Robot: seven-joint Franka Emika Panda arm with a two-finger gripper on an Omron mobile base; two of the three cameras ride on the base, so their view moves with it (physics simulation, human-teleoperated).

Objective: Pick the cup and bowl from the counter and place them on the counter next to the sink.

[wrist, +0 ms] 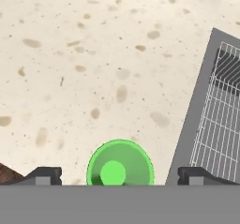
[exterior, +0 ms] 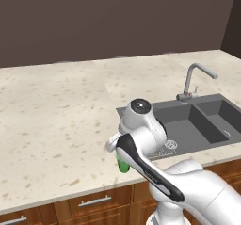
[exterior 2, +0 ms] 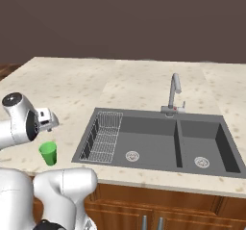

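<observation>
While the small bright green handleless cup (wrist: 120,163) stands upright on the cream-beige speckled stone counter (exterior: 56,111), the two-finger gripper (wrist: 120,175) hangs directly above it, pointing straight down. Seen from the hand camera, the dark fingertips (wrist: 44,175) sit wide apart on either side of the cup's round rim, clear of it, so the claw is spread and clasps nothing. That view looks into the cup, which appears to hold nothing.

From the right base camera the cup (exterior 2: 48,153) rests near the counter's front edge, just beside the left end of the dark grey rectangular double-basin sink (exterior 2: 158,142). The white arm (exterior: 141,139) bends over this spot, its wrist folded downward, and from the left base camera it hides only the top of the cup (exterior: 123,165).

A wire rack section (exterior 2: 104,136) fills the sink's left end, each of the two basins shows a round drain, and a curved steel faucet (exterior 2: 174,92) rises behind them. Brown wooden cabinets (exterior: 94,205) run below the counter.
</observation>
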